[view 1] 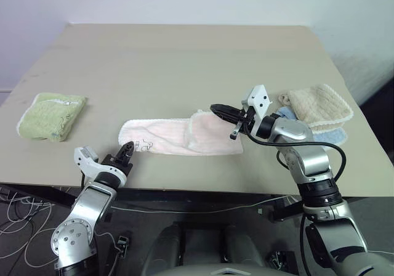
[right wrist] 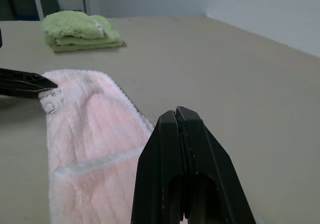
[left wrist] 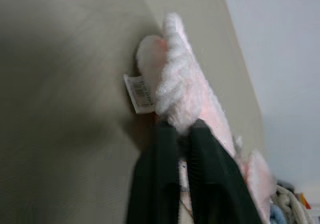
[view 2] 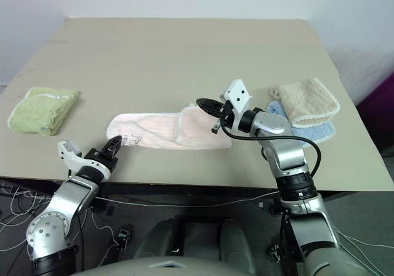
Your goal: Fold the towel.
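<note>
Left gripper (view 1: pixel 127 148) reaches forward low, clamped onto the towel (view 1: pixel 178 135) at its near-left end. Right gripper (view 1: pixel 217 109) hovers level above the towel's right end, fingers pressed together, empty. The left wrist view reveals the white tag (left wrist: pixel 140 93) beside the pinch.

Left arm: we see it rising from the lower left of the head view, forearm angled up and right. Left gripper (view 1: pixel 127 150): fingers pinched together on the towel's (view 1: pixel 178 134) near edge. Right arm: enters from the lower right, elbow bent, forearm reaching left. Right gripper (view 1: pixel 219 110): near frame centre, roughly level, fingers closed tip to tip, empty.
</note>
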Available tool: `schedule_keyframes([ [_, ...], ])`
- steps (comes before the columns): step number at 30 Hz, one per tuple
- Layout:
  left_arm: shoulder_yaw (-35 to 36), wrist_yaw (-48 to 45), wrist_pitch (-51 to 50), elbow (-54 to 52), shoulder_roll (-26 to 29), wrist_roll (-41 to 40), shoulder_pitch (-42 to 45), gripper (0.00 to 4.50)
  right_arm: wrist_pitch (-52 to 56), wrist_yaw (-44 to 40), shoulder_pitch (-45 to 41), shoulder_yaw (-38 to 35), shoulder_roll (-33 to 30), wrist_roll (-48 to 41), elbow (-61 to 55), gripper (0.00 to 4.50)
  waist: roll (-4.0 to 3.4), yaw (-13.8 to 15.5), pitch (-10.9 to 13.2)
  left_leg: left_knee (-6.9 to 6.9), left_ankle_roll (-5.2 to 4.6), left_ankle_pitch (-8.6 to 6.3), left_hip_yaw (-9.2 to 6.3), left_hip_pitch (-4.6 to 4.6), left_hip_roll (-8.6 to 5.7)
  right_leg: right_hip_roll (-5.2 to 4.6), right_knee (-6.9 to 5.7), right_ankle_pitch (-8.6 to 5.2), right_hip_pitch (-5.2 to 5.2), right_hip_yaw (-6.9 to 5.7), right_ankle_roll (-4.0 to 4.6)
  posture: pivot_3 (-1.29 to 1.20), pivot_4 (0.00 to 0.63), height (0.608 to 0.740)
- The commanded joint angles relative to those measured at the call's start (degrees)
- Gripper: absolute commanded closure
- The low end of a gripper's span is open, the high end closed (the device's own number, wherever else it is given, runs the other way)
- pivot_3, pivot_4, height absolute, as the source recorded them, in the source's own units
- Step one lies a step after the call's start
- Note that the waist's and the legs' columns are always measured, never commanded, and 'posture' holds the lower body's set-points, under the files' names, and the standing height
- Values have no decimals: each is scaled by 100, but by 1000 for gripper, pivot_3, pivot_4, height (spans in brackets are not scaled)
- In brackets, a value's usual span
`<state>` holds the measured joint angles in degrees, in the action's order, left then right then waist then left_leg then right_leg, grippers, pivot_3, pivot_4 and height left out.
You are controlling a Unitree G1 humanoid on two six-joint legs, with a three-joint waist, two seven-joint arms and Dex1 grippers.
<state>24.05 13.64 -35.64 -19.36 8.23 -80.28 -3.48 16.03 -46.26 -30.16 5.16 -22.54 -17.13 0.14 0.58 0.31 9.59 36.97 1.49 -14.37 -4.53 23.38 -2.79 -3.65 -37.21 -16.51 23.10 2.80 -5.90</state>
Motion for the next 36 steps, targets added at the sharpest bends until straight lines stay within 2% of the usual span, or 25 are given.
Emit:
schedule_keyframes([
  [1,325,-63,243,-9,138,-135,122,4477,-13,39,-27,-128,-51,-46,-257,4500,0,-2,0,0,0,0,0,0,0,1,0,0,0,0,0,0,150,740],
  [9,1184,-837,618,272,1048,-26,239,4477,-29,104,36,-169,-127,-41,-253,4500,1,-51,1,-5,1,0,1,0,4,4,0,-1,3,0,1,0,150,740],
  [14,1113,-1404,448,234,1704,249,282,4477,-30,159,80,-195,-156,-48,-286,4500,3,-84,3,-7,1,0,0,1,4,2,2,-1,2,0,1,0,150,740],
  [20,194,-2514,156,-258,2550,1164,533,4477,-54,239,128,-243,-155,-16,-286,4500,2,-91,5,-10,1,1,0,2,4,2,2,-1,4,-1,1,0,150,740],
  [29,-1561,-4119,-84,-791,3204,2456,1234,4477,-96,439,255,-292,-148,31,-358,4500,-7,-126,10,-23,2,1,5,2,4,1,6,-1,12,5,1,0,150,740],
  [33,-2686,-4588,113,-760,3564,3887,1453,4477,-78,509,337,-346,-187,19,-440,4500,-10,-117,12,-32,5,3,7,1,5,2,6,-1,16,7,1,0,150,740],
  [36,-3157,-4704,109,-540,3585,4514,1617,4477,-64,543,383,-363,-201,15,-498,4500,-10,-111,13,-33,5,4,8,1,4,2,8,-1,16,7,1,0,150,740],
])
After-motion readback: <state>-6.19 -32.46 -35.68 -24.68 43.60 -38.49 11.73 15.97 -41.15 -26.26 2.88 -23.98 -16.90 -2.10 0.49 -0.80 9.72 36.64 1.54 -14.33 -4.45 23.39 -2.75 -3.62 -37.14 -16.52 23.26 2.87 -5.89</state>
